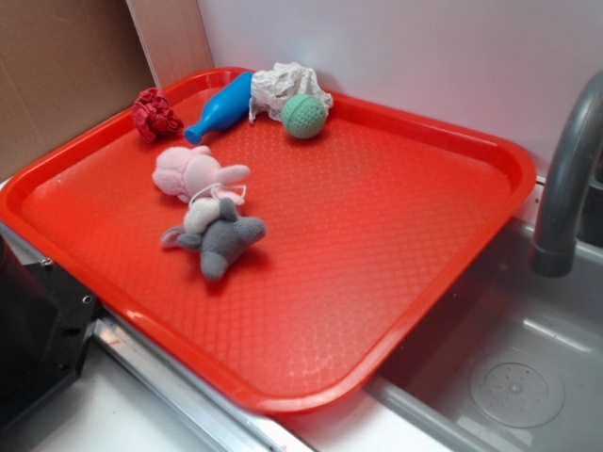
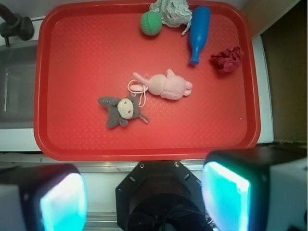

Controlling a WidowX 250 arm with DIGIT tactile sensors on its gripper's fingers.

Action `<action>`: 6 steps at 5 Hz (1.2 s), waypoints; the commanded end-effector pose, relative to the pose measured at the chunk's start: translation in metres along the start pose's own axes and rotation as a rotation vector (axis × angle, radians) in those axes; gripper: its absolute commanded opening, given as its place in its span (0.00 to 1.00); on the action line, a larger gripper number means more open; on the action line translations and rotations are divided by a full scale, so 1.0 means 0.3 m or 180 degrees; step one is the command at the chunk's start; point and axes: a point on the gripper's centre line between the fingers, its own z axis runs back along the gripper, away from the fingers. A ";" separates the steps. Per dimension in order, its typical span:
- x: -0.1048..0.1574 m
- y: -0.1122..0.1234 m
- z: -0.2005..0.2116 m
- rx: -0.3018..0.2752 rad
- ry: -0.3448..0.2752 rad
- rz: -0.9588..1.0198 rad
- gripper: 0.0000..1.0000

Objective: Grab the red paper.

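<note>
The red paper (image 1: pixel 155 114) (image 2: pixel 226 59) is a small dark red crumpled wad lying at the tray's far left corner in the exterior view, near the right rim in the wrist view. It rests on the red tray (image 1: pixel 377 273) (image 2: pixel 77 53), just left of a blue bottle-shaped toy (image 1: pixel 218 106) (image 2: pixel 198 33). My gripper (image 2: pixel 144 197) hangs high above the tray's near edge, far from the wad. Its two glowing fingertips (image 2: pixel 62 202) stand wide apart with nothing between them. The gripper does not show in the exterior view.
On the tray also lie a white paper wad (image 1: pixel 287 87) (image 2: pixel 171 11), a green knitted ball (image 1: pixel 304 115) (image 2: pixel 151 23), a pink plush (image 1: pixel 193 173) (image 2: pixel 168 85) and a grey plush (image 1: pixel 219 235) (image 2: pixel 121 110). A sink with a grey faucet (image 1: pixel 565 179) (image 2: pixel 13 26) adjoins the tray.
</note>
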 end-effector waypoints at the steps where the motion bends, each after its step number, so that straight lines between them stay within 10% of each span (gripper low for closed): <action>1: 0.000 0.000 0.000 0.0000 0.0000 0.0000 1.00; 4: 0.242 0.293 -0.309 0.0160 -0.0153 0.2074 1.00; 6: 0.253 0.374 -0.328 0.0022 -0.0271 0.2826 1.00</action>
